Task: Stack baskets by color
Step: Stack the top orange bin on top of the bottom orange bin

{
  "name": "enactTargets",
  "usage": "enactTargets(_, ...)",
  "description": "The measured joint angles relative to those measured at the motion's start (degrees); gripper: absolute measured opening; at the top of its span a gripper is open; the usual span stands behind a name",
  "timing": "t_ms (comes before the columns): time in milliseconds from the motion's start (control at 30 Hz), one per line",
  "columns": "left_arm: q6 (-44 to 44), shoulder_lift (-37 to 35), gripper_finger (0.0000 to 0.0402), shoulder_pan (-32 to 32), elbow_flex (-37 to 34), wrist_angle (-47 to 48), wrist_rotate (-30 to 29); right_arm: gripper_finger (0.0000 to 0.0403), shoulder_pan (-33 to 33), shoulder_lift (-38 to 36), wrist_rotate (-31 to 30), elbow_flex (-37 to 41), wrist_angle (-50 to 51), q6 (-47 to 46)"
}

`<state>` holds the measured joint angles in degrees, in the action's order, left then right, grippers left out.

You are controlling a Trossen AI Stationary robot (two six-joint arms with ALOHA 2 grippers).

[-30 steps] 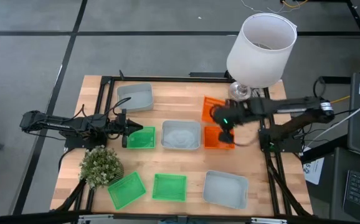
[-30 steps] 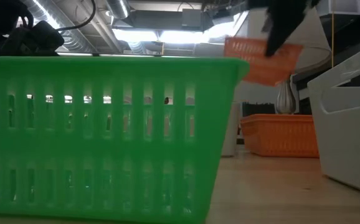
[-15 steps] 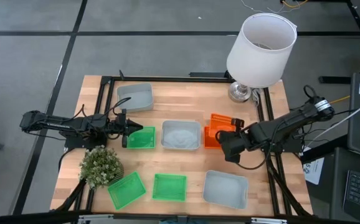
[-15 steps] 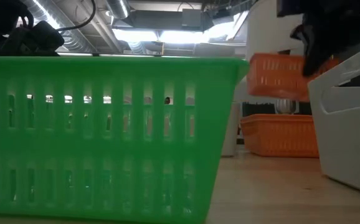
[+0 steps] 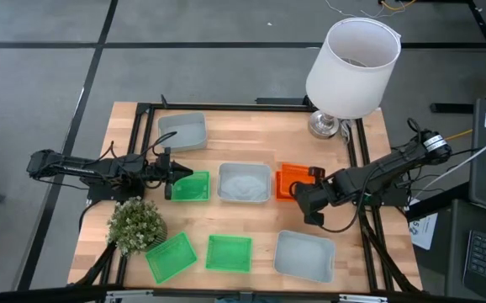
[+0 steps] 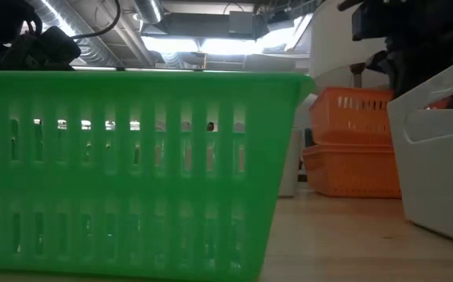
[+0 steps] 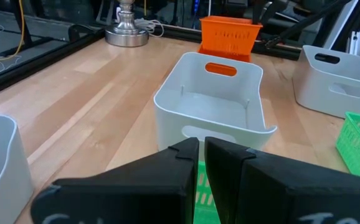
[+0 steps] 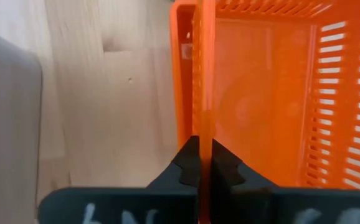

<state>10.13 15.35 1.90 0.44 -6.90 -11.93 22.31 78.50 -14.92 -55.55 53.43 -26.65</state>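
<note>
The right gripper (image 8: pixel 203 163) was clenched on the wall of an orange basket (image 5: pixel 293 178), holding it directly above another orange basket (image 6: pixel 352 169) on the desk (image 5: pixel 251 143). The left gripper (image 7: pixel 202 151) hovered empty above a green basket.

Right arm reaches in from the bench's right edge, wrist angled down, right tool (image 8: pixel 203 163) clamped tight. Left arm stretched flat along left side, left tool (image 7: pixel 202 149) nearly closed.
</note>
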Motion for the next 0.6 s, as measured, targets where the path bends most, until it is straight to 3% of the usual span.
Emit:
enactTargets(367, 0.02, -0.02, 0.0021, 0.01, 0.0, 0.0, -0.01, 0.0037, -0.01, 0.0, -0.47, 0.0, -1.4, 0.03)
enactTargets(600, 0.0, -0.02, 0.0021, -0.01, 0.01, 0.0, 0.01, 0.0057, -0.06, 0.0, -4.19, 0.0, -1.34, 0.27)
